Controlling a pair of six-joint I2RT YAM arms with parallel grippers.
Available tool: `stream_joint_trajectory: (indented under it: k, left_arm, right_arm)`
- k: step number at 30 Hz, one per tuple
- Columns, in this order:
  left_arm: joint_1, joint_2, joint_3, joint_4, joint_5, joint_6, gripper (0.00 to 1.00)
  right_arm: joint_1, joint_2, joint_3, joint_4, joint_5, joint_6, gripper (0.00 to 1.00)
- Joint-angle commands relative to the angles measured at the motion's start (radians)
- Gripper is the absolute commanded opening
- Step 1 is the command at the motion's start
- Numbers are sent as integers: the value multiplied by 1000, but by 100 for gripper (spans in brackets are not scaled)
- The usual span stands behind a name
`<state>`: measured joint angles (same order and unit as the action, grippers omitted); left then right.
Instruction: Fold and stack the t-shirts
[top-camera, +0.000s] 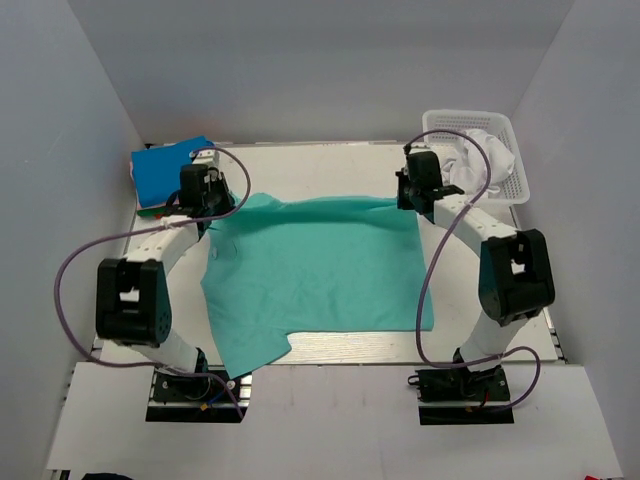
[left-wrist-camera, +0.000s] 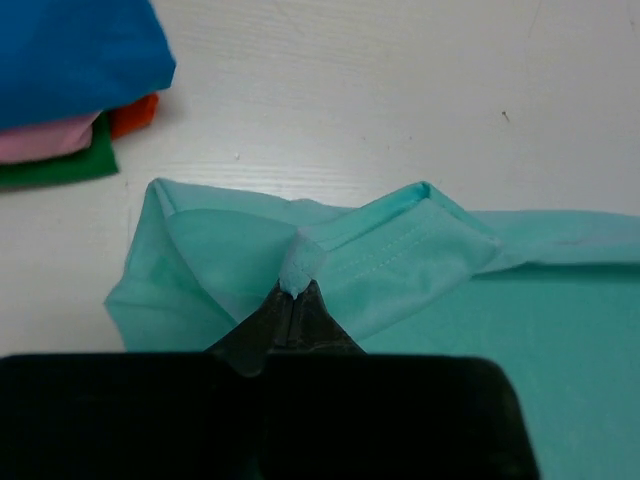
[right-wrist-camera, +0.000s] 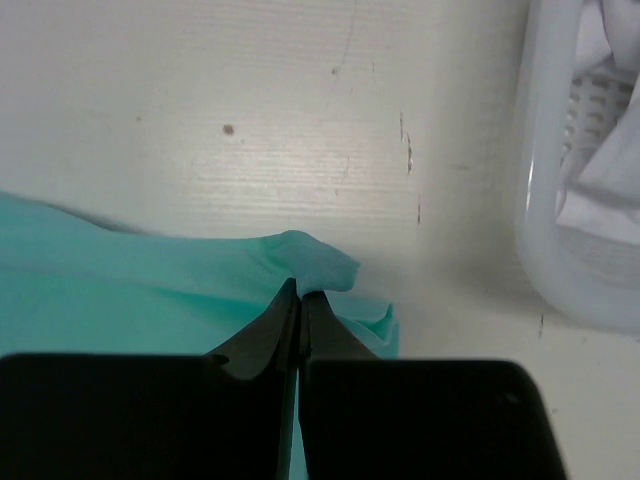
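A teal t-shirt lies spread across the table, its near left part reaching the front edge. My left gripper is shut on a pinch of the shirt's far left corner. My right gripper is shut on the shirt's far right corner. A stack of folded shirts, blue on top with pink, orange and green beneath, sits at the far left.
A white plastic basket holding white cloth stands at the far right, close to my right gripper; its wall shows in the right wrist view. Grey walls enclose the table on three sides.
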<state>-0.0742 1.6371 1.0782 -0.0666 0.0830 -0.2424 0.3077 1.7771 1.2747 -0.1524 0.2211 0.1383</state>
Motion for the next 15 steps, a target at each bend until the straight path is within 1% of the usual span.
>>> stream_joint_trajectory:
  k: [1, 2, 7, 9, 11, 12, 15]
  left_arm:
    - [-3, -167, -131, 56, -43, -32, 0]
    - [-12, -192, -158, 56, -43, -43, 0]
    - [-21, -354, -349, 34, -22, -204, 0]
    - [-21, -439, -411, -25, -69, -233, 0]
    - [-30, -488, -454, -53, -80, -277, 0]
    - [-30, -529, -503, -53, -80, -305, 0]
    - [-30, -565, -584, -65, -60, -340, 0]
  right_arm:
    - [-4, -97, -90, 57, -11, -3, 0]
    - [2, -122, -116, 53, -15, 0, 0]
    - [1, -208, -208, 40, -51, 14, 0]
    - [1, -223, -250, 42, -68, 21, 0]
    - [-1, -252, -274, 25, -66, 26, 0]
    - [2, -261, -296, 17, -63, 27, 0]
    - [2, -288, -351, 13, -52, 26, 0]
